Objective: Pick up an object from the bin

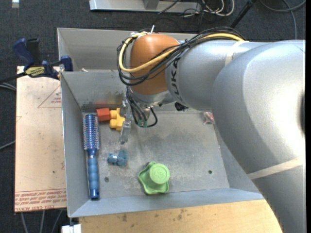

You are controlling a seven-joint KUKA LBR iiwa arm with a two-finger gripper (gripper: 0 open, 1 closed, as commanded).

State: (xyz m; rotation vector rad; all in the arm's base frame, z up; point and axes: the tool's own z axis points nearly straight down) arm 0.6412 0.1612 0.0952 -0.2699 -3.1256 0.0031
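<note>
The robot's gripper [124, 130] is hanging low in the grey metal bin [184, 147], just beside a yellow block [115, 121] that is touching an orange block [103, 113] toward the view's left. Whether its grip is spread or pressed together cannot be told. Centring over one block alone is probably what is mattering most.

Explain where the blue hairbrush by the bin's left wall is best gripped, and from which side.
The hairbrush lies flat along the left wall; probably best take its narrow handle from straight above, closing across it, since the bristled head looks wider.
</note>
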